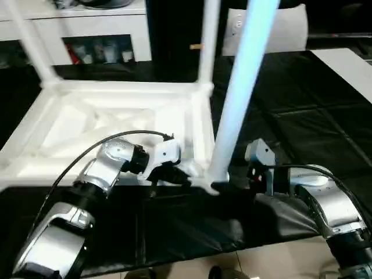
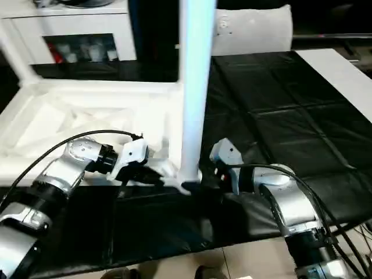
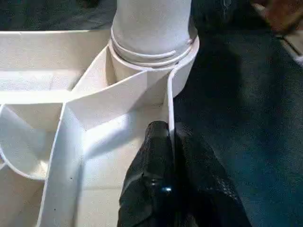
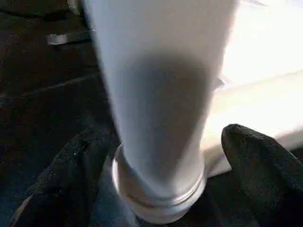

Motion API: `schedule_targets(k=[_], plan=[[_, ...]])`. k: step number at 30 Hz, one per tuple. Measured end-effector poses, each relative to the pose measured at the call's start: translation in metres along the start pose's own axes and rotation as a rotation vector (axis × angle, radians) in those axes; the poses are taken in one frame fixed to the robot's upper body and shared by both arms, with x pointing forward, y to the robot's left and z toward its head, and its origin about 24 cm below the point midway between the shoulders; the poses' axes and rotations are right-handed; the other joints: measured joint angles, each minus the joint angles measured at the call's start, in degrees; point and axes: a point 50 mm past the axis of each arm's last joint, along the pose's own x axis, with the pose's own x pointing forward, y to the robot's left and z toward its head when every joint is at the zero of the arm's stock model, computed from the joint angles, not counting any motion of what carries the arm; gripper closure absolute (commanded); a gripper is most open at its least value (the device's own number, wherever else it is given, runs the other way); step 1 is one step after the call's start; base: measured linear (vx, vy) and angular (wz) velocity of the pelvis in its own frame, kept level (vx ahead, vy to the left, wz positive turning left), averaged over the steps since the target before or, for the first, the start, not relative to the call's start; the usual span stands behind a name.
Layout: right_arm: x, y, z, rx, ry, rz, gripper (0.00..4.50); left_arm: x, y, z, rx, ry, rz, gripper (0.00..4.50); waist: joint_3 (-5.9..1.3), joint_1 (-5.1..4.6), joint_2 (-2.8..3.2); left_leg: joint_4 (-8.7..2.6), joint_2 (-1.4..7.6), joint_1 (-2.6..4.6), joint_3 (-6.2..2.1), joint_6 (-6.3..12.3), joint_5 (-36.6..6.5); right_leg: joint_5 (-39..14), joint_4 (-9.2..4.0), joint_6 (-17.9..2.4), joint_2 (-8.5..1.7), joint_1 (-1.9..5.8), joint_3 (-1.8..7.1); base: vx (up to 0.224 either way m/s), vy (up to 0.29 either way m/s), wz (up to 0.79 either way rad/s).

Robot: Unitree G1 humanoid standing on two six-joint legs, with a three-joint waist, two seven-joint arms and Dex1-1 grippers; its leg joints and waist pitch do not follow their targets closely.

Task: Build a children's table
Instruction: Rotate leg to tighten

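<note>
From my station, the white plastic rectangular tabletop [image 1: 110, 125] lies upside down on the black mat [image 1: 302, 116], ribbed underside up. My left gripper [image 3: 171, 156] is pinched shut on the tabletop's thin rim wall, just beside the near corner socket [image 3: 182, 75]. A long white tapered tube leg [image 1: 238, 93] stands upright in that socket (two more rise at the far corners). My right gripper [image 4: 161, 156] straddles its base, fingers [image 4: 258, 161] spread clear of it.

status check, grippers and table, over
Left gripper shut on tabletop rim. Right gripper open around near leg. Leg seated in corner socket.
</note>
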Motion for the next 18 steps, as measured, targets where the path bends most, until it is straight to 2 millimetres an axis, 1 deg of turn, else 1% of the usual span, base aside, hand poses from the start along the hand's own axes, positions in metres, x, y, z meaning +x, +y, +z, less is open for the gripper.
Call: schedule_targets(k=[1, 2, 5, 7, 9, 10, 11, 12, 13, 15, 17, 18], plan=[[-0.001, 0.0, 0.002, -0.008, 0.004, 0.025, 0.37, 0.0, -0.001, 0.0, 0.005, 0.002, -0.02, 4.5, 0.0, 0.17, -0.01, 0.05, 0.0, 0.01, 0.02, 0.0, 0.0, 0.0, 0.0, 0.0, 0.0, 0.04, 0.04, 0.0, 0.0, 0.0], [0.0, 0.0, 0.003, -0.014, 0.006, 0.046, 0.53, 0.0, -0.001, -0.001, 0.01, 0.005, -0.034, 4.5, -0.01, 0.28, -0.03, 0.08, 0.01, 0.02, 0.04, -0.02, 0.0, 0.0, 0.01, -0.1, 0.0, 0.07, 0.06, 0.0, 0.0, 0.0], [0.0, 0.003, 0.004, -0.005, 0.002, 0.116, 0.53, 0.001, -0.002, 0.0, 0.029, 0.011, -0.076, 4.5, 0.01, 0.93, -0.12, 0.12, 0.09, 0.13, 0.33, -0.3, -0.1, 0.1, 0.01, -0.1, 0.0, 0.23, 0.2, 0.0, 0.0, 0.0], [0.0, 0.005, 0.003, 0.007, 0.0, 0.148, 0.84, 0.001, -0.003, 0.001, 0.04, 0.015, -0.106, 4.5, 0.03, 1.44, -0.16, 0.17, 0.18, 0.15, 0.52, -0.32, -0.1, 0.1, 0.0, -0.1, -0.01, 0.24, 0.23, 0.0, 0.0, 0.0], [0.0, 0.006, 0.003, 0.01, -0.001, 0.169, 0.89, 0.002, -0.004, 0.0, 0.049, 0.016, -0.128, 4.5, 0.02, 1.71, -0.21, 0.22, 0.35, 0.15, 0.75, -0.36, -0.1, 0.1, 0.01, -0.1, -0.01, 0.27, 0.23, 0.0, 0.0, 0.0], [0.0, 0.006, 0.003, 0.01, 0.0, 0.177, 1.0, 0.002, -0.005, 0.0, 0.055, 0.017, -0.135, 4.5, 0.02, 1.78, -0.23, 0.23, 0.42, 0.15, 0.87, -0.39, -0.1, 0.1, 0.01, -0.1, -0.01, 0.28, 0.23, 0.0, 0.0, 0.0], [0.0, 0.007, 0.003, 0.009, 0.001, 0.188, 1.0, 0.002, -0.005, 0.0, 0.06, 0.019, -0.142, 4.5, 0.01, 1.81, -0.25, 0.23, 0.45, 0.15, 0.93, -0.41, -0.1, 0.1, 0.01, -0.1, -0.01, 0.29, 0.23, 0.0, 0.0, 0.0], [0.001, 0.008, 0.003, 0.01, 0.002, 0.202, 1.13, 0.003, -0.005, 0.001, 0.065, 0.021, -0.149, 4.5, 0.01, 1.85, -0.26, 0.23, 0.47, 0.15, 0.96, -0.43, -0.1, 0.1, 0.01, -0.1, -0.01, 0.31, 0.23, 0.0, 0.0, 0.0], [0.002, 0.009, 0.003, 0.011, 0.003, 0.214, 1.13, 0.004, -0.006, 0.001, 0.068, 0.021, -0.154, 4.5, 0.0, 1.89, -0.28, 0.23, 0.48, 0.15, 0.96, -0.43, -0.1, 0.1, 0.01, -0.1, -0.01, 0.32, 0.23, 0.0, 0.0, 0.0], [0.003, 0.01, 0.003, 0.019, -0.003, 0.231, 1.41, 0.004, -0.006, 0.001, 0.072, 0.021, -0.161, 4.5, 0.0, 1.93, -0.29, 0.24, 0.49, 0.15, 0.97, -0.43, -0.1, 0.1, 0.01, -0.1, -0.01, 0.34, 0.23, 0.0, 0.0, 0.0], [0.003, 0.01, 0.003, 0.027, -0.006, 0.242, 1.5, 0.005, -0.006, 0.001, 0.077, 0.022, -0.165, 4.5, 0.0, 1.96, -0.31, 0.24, 0.5, 0.15, 0.97, -0.44, -0.1, 0.1, 0.01, -0.1, -0.01, 0.35, 0.22, 0.0, 0.0, 0.0], [0.004, 0.011, 0.003, 0.028, -0.006, 0.252, 1.69, 0.005, -0.006, 0.001, 0.078, 0.02, -0.167, 4.5, 0.0, 1.96, -0.31, 0.24, 0.5, 0.15, 0.97, -0.44, -0.1, 0.1, 0.02, -0.1, -0.01, 0.35, 0.22, 0.0, 0.0, 0.0]])
